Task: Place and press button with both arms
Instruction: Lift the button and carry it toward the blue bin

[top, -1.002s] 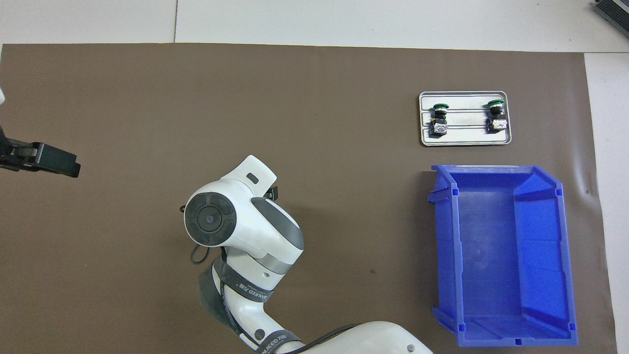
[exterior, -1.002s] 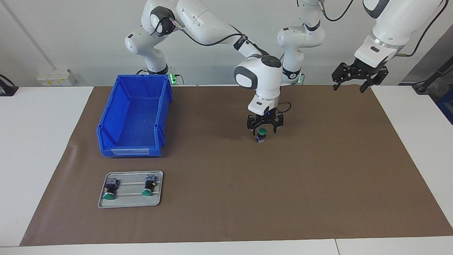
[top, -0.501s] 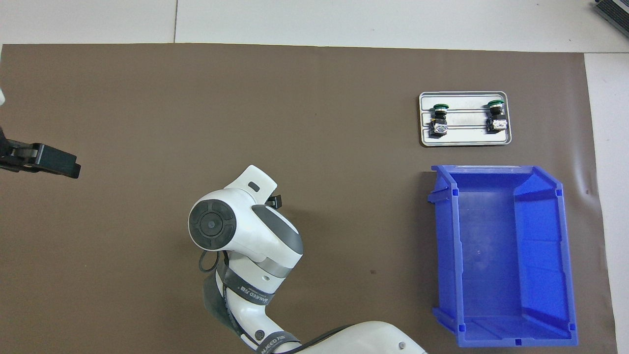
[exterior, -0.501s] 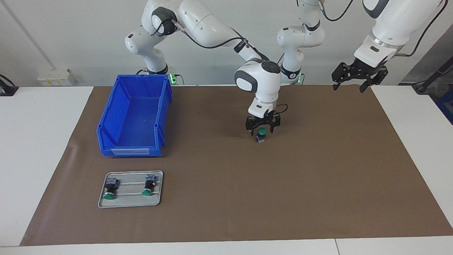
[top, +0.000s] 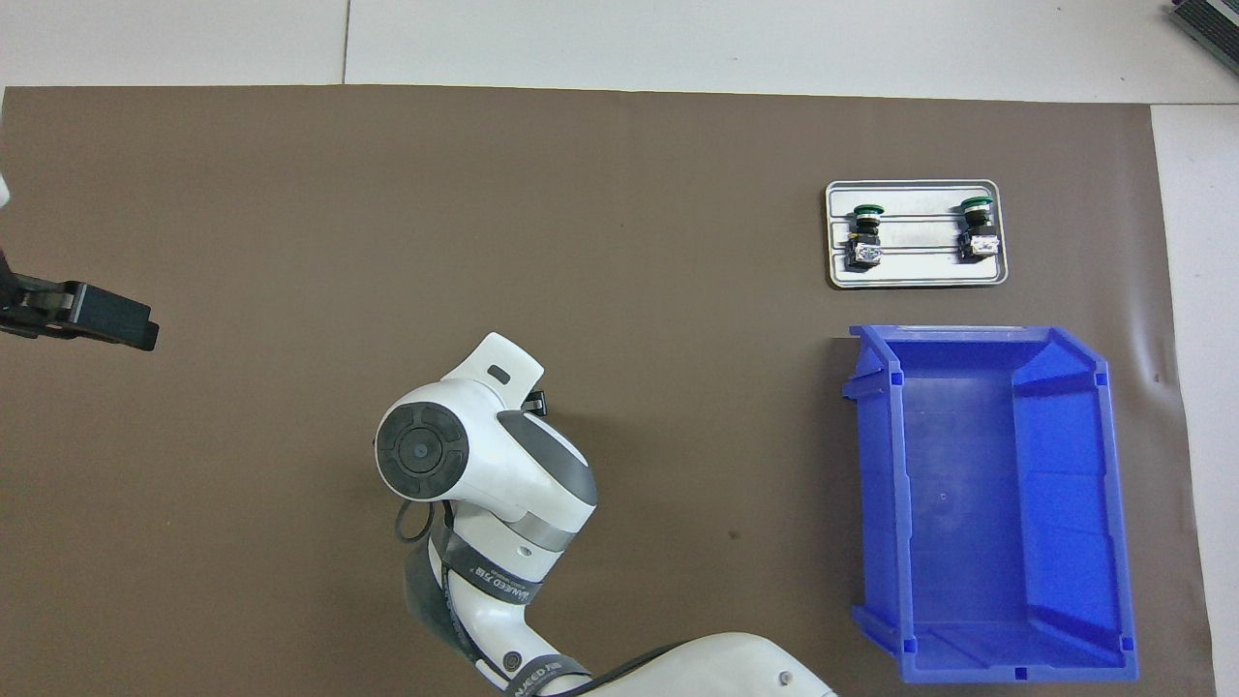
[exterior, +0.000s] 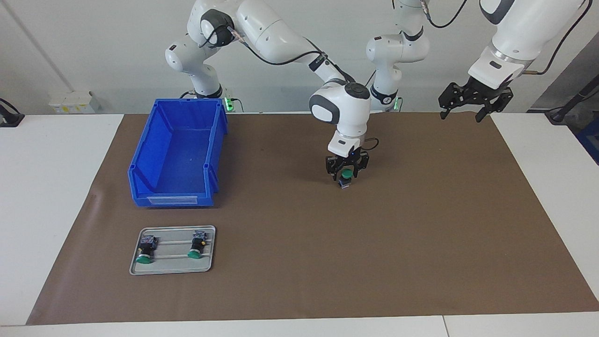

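The right arm's black clawed gripper (exterior: pixel 346 174) has sunk lower over the last second, its fingers drawing in around the small green-capped, black-bodied push-button (exterior: pixel 346 178) standing mid-mat, at about three o'clock from the blue plastic bin (exterior: pixel 175 152) in the facing view. Whether they grip it, I cannot tell. The left gripper (exterior: pixel 475 100) waits open.

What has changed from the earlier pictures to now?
The right gripper came down around the green-capped push button on the brown mat, its jaws narrowing. Unchanged: left gripper waiting open, blue plastic bin, grey tray with two buttons.
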